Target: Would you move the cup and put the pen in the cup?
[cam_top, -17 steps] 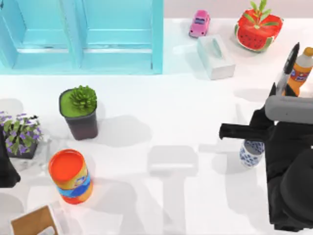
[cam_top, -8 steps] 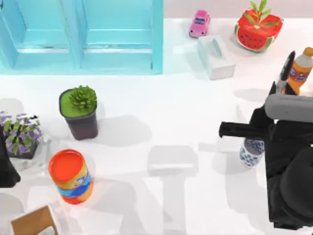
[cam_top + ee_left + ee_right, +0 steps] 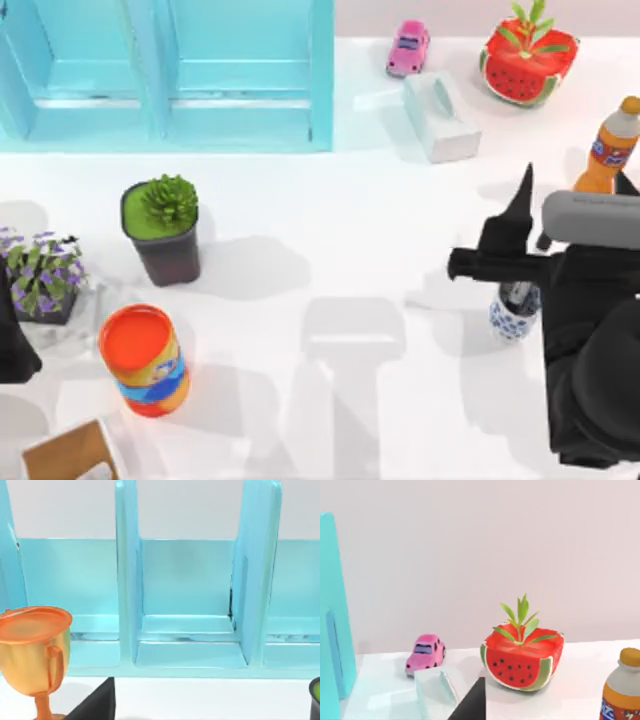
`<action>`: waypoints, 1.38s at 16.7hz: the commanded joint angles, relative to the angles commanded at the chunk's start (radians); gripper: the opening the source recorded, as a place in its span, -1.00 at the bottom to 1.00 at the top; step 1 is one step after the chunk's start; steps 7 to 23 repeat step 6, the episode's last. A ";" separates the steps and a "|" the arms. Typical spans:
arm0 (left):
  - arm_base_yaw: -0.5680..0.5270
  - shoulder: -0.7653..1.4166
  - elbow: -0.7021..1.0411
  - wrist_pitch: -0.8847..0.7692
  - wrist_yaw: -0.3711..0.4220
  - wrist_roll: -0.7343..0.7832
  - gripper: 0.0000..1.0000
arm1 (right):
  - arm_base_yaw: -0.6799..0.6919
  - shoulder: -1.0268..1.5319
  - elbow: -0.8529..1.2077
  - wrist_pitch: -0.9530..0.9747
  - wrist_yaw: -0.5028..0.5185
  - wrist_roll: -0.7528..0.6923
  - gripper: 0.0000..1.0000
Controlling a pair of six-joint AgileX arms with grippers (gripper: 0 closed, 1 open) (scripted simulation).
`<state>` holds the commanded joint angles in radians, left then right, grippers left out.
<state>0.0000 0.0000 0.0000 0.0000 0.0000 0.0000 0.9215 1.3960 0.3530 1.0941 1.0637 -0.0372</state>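
Observation:
The small white cup [image 3: 512, 322] with blue flowers stands upright at the table's right side, partly under my right arm. A dark end of the pen [image 3: 520, 293] shows inside the cup's mouth. My right gripper [image 3: 575, 180] is above and just behind the cup, open, its two black fingers [image 3: 518, 215] spread wide with nothing between them. One of its fingertips [image 3: 472, 705] shows in the right wrist view. My left arm [image 3: 12, 345] is parked at the left edge.
An orange bottle [image 3: 610, 148] stands close behind my right gripper. Watermelon planter [image 3: 528, 62], tissue box [image 3: 442, 115] and pink car [image 3: 408, 48] sit at the back right. Turquoise shelf [image 3: 170, 70], plant pot [image 3: 162, 230], orange can [image 3: 145, 360] and purple flowers [image 3: 42, 275] occupy the left.
The pen that stood up between my right gripper's fingers has dropped into the cup. The fingers have spread apart. The cup and the left arm have not moved.

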 joint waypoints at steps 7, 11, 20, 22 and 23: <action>0.000 0.000 0.000 0.000 0.000 0.000 1.00 | 0.000 0.000 0.000 0.000 0.000 0.000 1.00; 0.000 0.000 0.000 0.000 0.000 0.000 1.00 | 0.000 0.000 0.000 0.000 0.000 0.000 1.00; 0.000 0.000 0.000 0.000 0.000 0.000 1.00 | 0.000 0.000 0.000 0.000 0.000 0.000 1.00; 0.000 0.000 0.000 0.000 0.000 0.000 1.00 | 0.000 0.000 0.000 0.000 0.000 0.000 1.00; 0.000 0.000 0.000 0.000 0.000 0.000 1.00 | 0.000 0.000 0.000 0.000 0.000 0.000 1.00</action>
